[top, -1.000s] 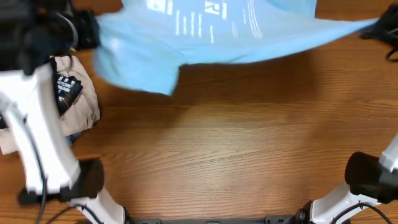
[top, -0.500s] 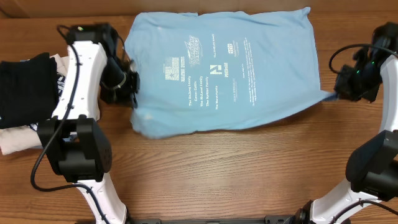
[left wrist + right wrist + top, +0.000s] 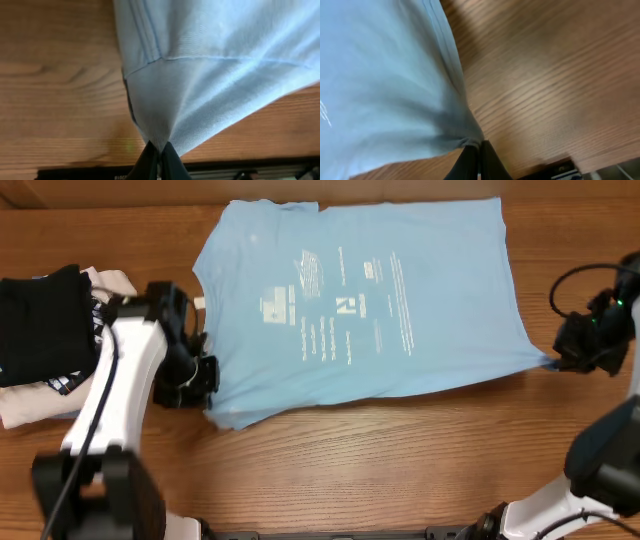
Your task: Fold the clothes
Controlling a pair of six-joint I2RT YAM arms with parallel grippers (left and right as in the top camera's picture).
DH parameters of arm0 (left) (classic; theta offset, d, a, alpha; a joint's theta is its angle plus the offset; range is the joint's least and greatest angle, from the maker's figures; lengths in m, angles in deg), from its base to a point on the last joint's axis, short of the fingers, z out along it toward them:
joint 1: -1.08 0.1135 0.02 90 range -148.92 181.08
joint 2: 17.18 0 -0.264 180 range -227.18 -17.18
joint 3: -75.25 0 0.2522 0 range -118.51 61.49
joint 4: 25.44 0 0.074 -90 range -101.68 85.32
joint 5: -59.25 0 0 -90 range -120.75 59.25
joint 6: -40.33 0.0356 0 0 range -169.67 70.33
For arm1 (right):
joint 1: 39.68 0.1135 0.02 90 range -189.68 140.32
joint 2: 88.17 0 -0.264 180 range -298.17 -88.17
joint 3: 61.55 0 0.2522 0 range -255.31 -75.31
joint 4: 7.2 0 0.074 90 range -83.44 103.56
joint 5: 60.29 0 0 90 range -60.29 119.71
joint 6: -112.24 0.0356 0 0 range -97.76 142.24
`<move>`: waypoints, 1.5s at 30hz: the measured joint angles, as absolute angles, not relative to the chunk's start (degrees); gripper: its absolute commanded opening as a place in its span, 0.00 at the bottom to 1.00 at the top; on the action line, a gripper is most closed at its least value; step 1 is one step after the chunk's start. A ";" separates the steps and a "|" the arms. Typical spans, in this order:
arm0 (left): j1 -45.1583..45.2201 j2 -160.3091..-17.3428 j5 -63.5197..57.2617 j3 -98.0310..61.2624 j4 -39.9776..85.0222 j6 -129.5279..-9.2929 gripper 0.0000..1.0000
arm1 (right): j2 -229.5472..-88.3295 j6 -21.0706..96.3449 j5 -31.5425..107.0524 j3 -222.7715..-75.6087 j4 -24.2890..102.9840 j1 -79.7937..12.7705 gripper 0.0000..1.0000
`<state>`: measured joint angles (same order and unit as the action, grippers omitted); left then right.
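Cloth is pinched in both grips: the left tool (image 3: 158,148) is clamped tight on the T-shirt (image 3: 360,310) at its corner toward the left edge of the surface (image 3: 350,470), and the right tool (image 3: 478,146) on the corner toward the right edge. The shirt lies spread, print up, along the far edge. It looks light, thin and limp, so hems and corners should give the surest hold; it will sag between grips.

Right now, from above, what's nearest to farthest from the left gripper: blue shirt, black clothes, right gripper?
1. Blue shirt, pinched in the left gripper.
2. Black clothes, on the pile at the left.
3. Right gripper, far right.
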<state>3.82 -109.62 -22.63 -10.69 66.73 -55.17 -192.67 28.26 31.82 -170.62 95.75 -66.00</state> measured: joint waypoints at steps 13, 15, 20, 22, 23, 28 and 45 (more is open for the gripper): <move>4.87 -93.01 -23.32 -0.81 66.77 -62.19 0.05 | -173.18 30.69 31.80 -150.73 90.83 -66.50 0.04; 4.87 -90.45 -23.30 -0.55 67.91 -63.94 0.04 | -172.00 31.28 31.78 -149.62 90.63 -66.94 0.04; 4.87 -83.59 -23.81 -0.46 69.74 -67.89 0.04 | -170.80 32.68 31.08 -148.65 90.61 -68.69 0.04; 4.87 -80.62 -24.57 -0.46 70.18 -69.73 0.04 | -170.60 33.13 30.73 -148.63 90.63 -69.35 0.04; 4.87 -79.44 -24.94 -0.46 70.31 -70.58 0.04 | -170.53 33.40 30.55 -148.63 90.66 -69.50 0.04; 4.87 -75.85 -26.91 -0.46 69.83 -73.40 0.04 | -170.10 34.18 30.33 -148.48 89.43 -69.63 0.04; 4.87 -91.63 -28.44 1.05 50.77 -74.60 0.04 | -175.65 32.59 30.33 -148.35 77.15 -65.74 0.04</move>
